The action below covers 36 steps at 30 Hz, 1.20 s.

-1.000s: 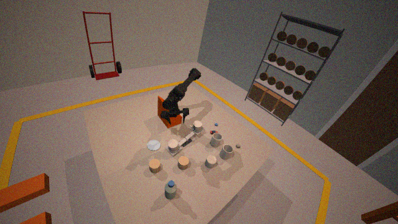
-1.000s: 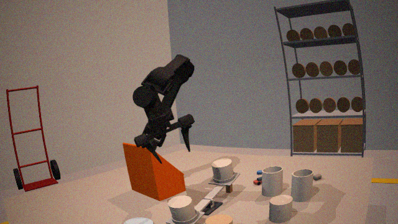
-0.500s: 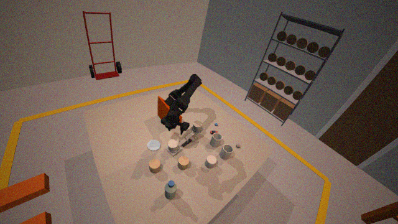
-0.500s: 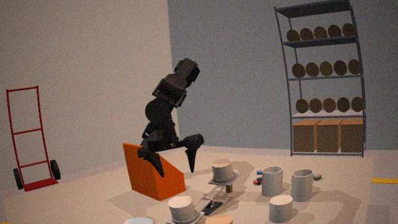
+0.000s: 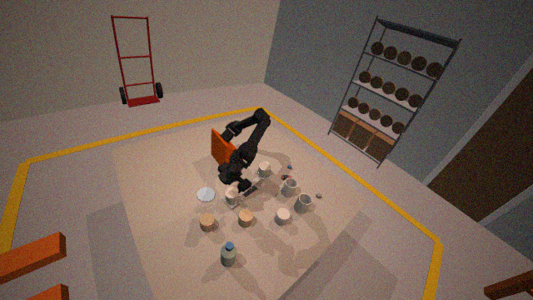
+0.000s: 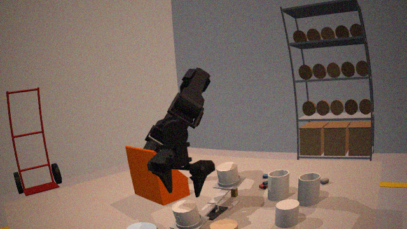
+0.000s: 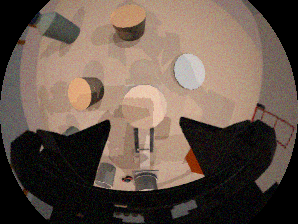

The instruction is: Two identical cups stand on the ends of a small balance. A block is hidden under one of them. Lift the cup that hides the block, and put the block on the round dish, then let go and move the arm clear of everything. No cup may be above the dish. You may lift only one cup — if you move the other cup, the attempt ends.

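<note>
Two identical pale cups stand upside down on the ends of a small grey balance. The near cup stands close to the round pale-blue dish. The far cup stands at the other end. My gripper is open and empty. It hangs a little above the near cup, with a finger on either side of the cup in the wrist view. No block shows.
An orange wedge stands behind the arm. Two open grey cups, several capped cylinders, a bottle and small red and blue bits lie around the balance.
</note>
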{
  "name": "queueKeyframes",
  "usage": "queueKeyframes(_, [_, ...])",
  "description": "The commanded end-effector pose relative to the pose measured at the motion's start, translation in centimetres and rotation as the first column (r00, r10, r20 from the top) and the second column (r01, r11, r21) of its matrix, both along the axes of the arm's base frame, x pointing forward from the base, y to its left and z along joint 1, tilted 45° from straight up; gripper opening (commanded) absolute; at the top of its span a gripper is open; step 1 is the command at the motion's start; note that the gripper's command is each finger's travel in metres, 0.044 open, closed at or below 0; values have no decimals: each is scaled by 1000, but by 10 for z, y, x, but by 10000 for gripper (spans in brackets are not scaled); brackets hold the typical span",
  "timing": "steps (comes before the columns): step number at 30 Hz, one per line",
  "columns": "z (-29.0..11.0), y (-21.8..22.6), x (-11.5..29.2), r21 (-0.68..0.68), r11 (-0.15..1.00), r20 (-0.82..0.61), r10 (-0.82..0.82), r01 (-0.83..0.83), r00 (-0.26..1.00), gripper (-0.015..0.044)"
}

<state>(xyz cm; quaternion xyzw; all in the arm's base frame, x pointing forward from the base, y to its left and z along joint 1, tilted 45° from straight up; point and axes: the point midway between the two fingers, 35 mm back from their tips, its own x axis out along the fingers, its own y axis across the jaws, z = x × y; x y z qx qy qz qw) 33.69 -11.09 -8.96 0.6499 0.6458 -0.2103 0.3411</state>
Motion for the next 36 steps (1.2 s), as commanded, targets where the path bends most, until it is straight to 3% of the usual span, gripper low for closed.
queueKeyframes(1, [-3, 1, 1, 0, 1000, -21, -7, 7, 1000, 440])
queueKeyframes(36, [-44, 40, 5, 2, 1000, -21, -7, 7, 1000, 440])
